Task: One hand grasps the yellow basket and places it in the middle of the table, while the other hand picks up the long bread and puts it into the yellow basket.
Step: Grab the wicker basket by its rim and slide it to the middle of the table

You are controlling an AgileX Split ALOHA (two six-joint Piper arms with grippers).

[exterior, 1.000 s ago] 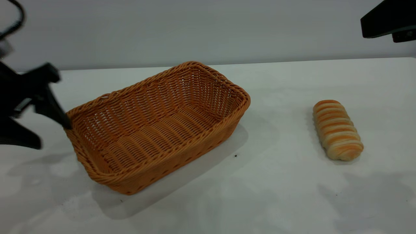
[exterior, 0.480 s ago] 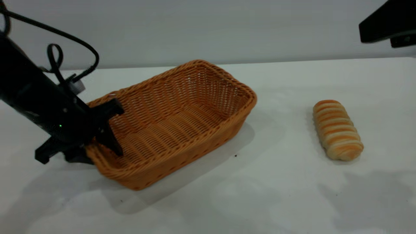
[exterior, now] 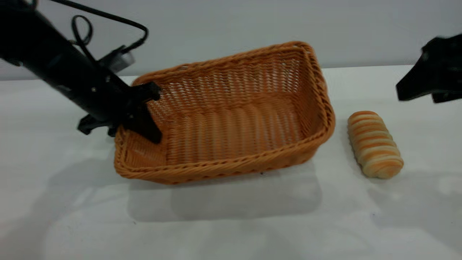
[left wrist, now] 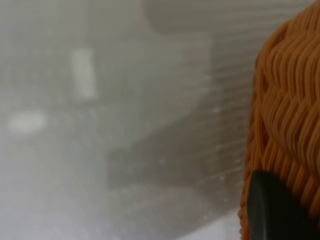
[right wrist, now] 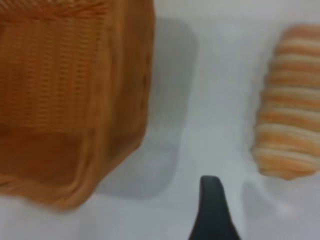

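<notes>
One end wall of the yellow basket [exterior: 231, 115] is clenched by our left end effector [exterior: 139, 117]; within the last second it lifted, swung toward the desk [exterior: 231, 224] centre, near the long bread [exterior: 374, 143]. Right end effector [exterior: 429, 85]: cropped, empty; we cannot tell whether it is open or closed.

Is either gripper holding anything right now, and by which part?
The left gripper holds the basket by its left end wall. The right gripper holds nothing.
</notes>
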